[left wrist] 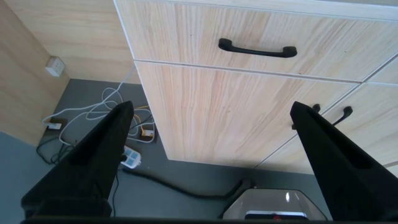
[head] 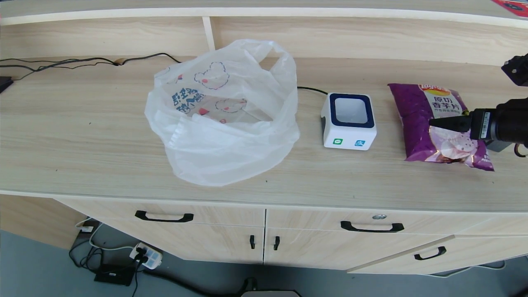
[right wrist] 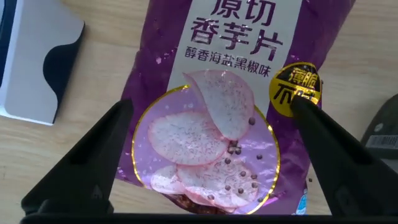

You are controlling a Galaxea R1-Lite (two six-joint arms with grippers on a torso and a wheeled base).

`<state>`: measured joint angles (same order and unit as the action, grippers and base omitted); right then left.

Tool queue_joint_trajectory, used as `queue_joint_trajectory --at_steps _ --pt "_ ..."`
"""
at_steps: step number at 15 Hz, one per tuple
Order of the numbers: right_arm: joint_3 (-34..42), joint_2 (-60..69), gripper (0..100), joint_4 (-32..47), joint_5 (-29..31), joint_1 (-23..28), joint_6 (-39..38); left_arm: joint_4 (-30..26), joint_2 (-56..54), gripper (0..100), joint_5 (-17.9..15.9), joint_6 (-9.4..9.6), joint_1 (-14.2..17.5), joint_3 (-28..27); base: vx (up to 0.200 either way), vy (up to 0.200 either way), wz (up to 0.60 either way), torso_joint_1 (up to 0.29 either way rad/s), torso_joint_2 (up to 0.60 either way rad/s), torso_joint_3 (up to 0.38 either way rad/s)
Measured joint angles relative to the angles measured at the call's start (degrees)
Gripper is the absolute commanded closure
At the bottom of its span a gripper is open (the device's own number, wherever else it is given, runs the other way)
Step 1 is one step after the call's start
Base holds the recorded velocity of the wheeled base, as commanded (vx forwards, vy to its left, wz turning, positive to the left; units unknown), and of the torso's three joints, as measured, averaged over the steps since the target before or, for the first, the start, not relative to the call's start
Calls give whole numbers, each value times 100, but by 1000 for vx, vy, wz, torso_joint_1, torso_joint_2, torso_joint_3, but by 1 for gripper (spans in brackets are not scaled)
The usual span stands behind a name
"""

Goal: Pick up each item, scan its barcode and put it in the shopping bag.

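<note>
Light wood-grain counter [head: 82,136] spans the head view, with a matching cabinet front with black bar handles [head: 164,216] under it at 6 o'clock. White translucent plastic shopping bag with blue cartoon print [head: 222,136] sits left of centre, mouth open upward. Purple foil crisp packet [head: 420,111] lies flat, face up, at 3 o'clock of the scanner and apart from it. White box barcode scanner with dark-blue framed window [head: 350,126] stands between the bag and the packet, with the bag at its 9 o'clock. Right gripper [head: 433,122] hangs over the packet's middle, jaws spread wide, nothing held; can't tell if it touches the foil. Left gripper [left wrist: 209,109] is low in front of the cabinet, jaws also wide apart and empty. White power strip [head: 148,255] is on the floor at 7 o'clock.
</note>
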<state>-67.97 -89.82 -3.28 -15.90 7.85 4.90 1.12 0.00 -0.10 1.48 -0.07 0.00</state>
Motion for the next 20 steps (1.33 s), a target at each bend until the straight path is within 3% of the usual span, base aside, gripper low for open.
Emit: queue_joint_trajectory --at_steps 9,20 --pt "-1013 -863 0 72 561 -41 62 0 0 0 0 2 -4 0 0 0 0 0 0 0" --pt "-1157 -1108 0 399 629 -149 22 -1 0 0 0 0 -2 0 0 0 0 0 0 0"
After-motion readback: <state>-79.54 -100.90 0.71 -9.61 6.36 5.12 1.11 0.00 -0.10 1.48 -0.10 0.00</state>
